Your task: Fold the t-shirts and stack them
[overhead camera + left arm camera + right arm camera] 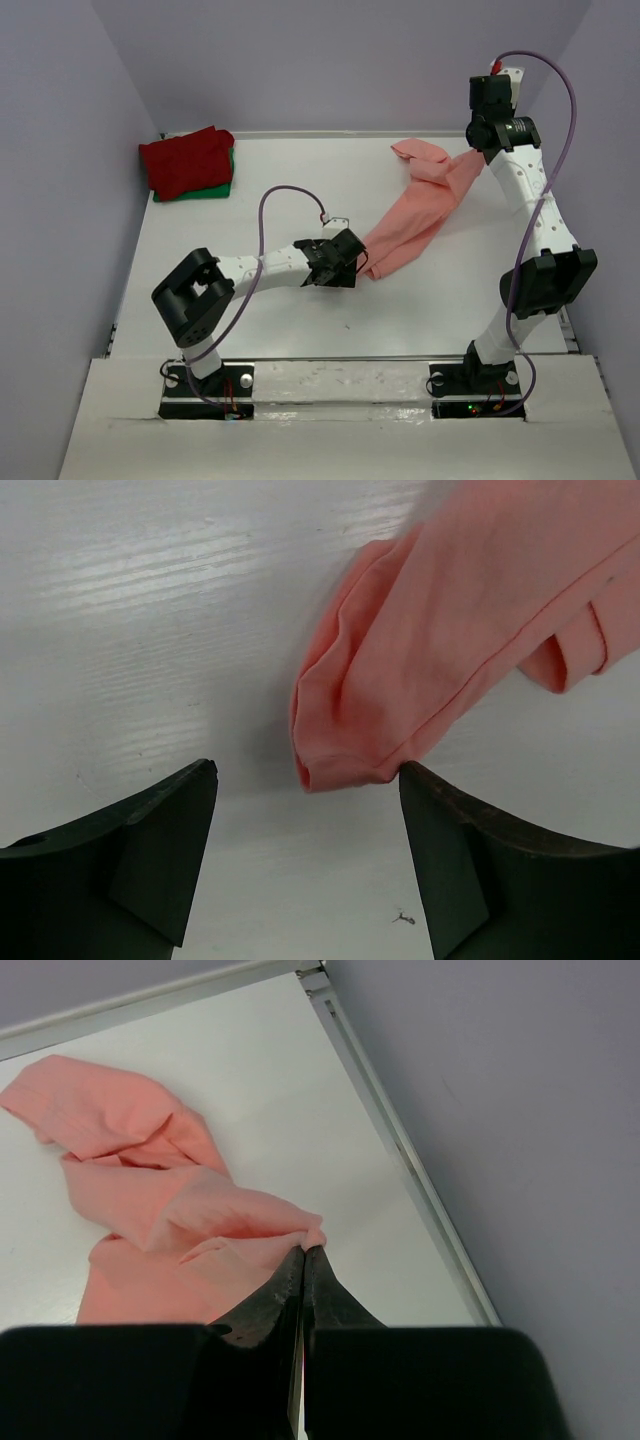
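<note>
We've got the salmon-pink cloth t-shirt (pixel 420 205) unfolded and strung out across the white tabletop (pixel 250 310), from near the far right corner down toward the middle. Our right hand (pixel 303 1252) is pinched tight on a bunch of its far end, holding that bit up. Our left hand (pixel 308 770) sits low, fingers spread apart, with the shirt's near end right between the tips. The dark red folded t-shirt (pixel 185 160) sits on the green folded t-shirt (pixel 205 190) in the far left corner.

We see the left gripper (pixel 307 770) with its two dark fingers (pixel 150 850) spread wide at the bottom corners. The pink shirt (pixel 450 630) runs down from the upper right. Its bunched end lies on the white bench (pixel 150 630), just beside the right fingertip.
</note>
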`<control>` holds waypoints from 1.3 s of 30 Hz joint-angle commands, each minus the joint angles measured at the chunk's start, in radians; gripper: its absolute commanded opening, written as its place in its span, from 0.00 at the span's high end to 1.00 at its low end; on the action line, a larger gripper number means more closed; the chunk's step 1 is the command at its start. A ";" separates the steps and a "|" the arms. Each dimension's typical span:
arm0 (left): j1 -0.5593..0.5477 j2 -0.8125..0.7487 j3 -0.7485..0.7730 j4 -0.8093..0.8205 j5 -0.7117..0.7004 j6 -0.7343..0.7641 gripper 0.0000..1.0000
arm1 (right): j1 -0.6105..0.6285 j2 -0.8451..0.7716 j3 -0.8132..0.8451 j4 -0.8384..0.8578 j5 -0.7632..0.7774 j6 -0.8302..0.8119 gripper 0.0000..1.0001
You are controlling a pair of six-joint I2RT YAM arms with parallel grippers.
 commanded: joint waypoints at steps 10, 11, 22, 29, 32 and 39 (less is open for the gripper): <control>-0.007 -0.031 0.063 -0.007 -0.061 0.009 0.21 | 0.003 -0.032 -0.022 0.058 -0.027 -0.002 1.00; -0.007 -0.048 0.066 -0.014 -0.067 0.009 0.22 | 0.003 -0.030 -0.022 0.058 -0.025 -0.002 1.00; -0.007 -0.041 0.062 -0.010 -0.052 -0.003 0.39 | 0.003 -0.038 -0.019 0.056 -0.030 -0.005 1.00; -0.007 -0.039 0.067 -0.013 -0.047 -0.002 0.37 | 0.003 -0.038 -0.012 0.055 -0.039 -0.007 1.00; -0.007 -0.033 0.070 -0.016 -0.040 -0.005 0.37 | 0.003 -0.038 -0.017 0.055 -0.041 -0.004 1.00; -0.008 -0.009 0.076 -0.019 -0.003 -0.016 0.45 | 0.003 -0.036 -0.013 0.055 -0.041 -0.004 1.00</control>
